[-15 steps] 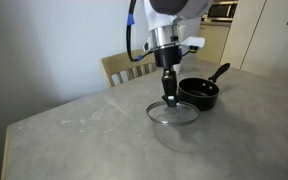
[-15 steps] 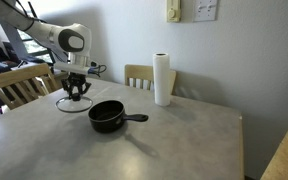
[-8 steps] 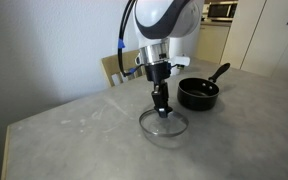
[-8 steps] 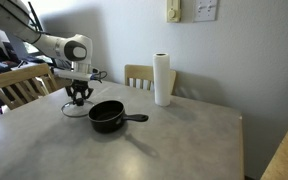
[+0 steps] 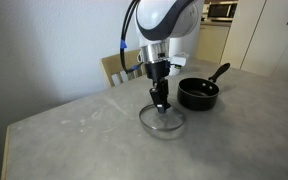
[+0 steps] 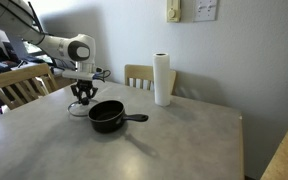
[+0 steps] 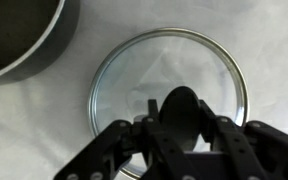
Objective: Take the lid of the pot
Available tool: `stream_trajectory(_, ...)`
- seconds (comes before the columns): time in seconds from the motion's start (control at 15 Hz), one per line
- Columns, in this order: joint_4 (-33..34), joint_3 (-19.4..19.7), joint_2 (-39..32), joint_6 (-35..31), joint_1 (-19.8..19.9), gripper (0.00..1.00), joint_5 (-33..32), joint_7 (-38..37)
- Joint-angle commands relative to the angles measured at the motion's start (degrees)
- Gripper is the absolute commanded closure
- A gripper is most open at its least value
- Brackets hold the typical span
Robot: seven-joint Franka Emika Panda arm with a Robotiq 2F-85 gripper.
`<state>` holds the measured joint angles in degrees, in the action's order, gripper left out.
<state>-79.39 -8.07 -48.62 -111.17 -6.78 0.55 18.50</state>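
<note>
In an exterior view the pot (image 5: 198, 93) blocks the lid (image 5: 170, 125) at two o'clock, just beside it, and the gripper (image 5: 162, 105) fills the room above. From five to ten o'clock the table (image 5: 64, 130) is bare; a chair (image 5: 119, 68) stands at eleven, past the edge

A grey mottled counter (image 6: 184, 140) fills both exterior views. A slatted wooden chair (image 6: 142, 76) stands at its far edge and a second chair (image 6: 19, 85) at its side. The white wall (image 6: 114, 30) behind carries a switch plate and a beige thermostat. Pale cabinets (image 5: 274, 35) appear in an exterior view.
</note>
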Motion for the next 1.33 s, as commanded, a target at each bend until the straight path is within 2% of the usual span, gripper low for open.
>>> stream_trajectory(0.0,1.5,0.5,-1.8,-0.4,-0.4,0.85,-1.0,-2.4)
stream_trajectory(0.13,1.9,1.6,-2.3,-0.5,-0.5,0.85,-1.6,-4.7)
stream_trajectory(0.53,3.5,4.4,-4.8,-1.7,-4.4,0.85,-6.3,-15.2)
stream_trajectory(0.8,4.2,4.6,-4.9,-0.8,-4.1,0.85,-6.6,-15.5)
stream_trajectory(0.87,4.3,4.4,-4.9,-0.4,-3.9,0.35,-6.4,-15.0)
stream_trajectory(0.93,4.4,4.2,-4.8,-0.2,-3.7,0.34,-6.0,-15.0)
stream_trajectory(1.27,3.8,3.4,-3.4,-0.1,-1.9,0.01,-4.4,-13.3)
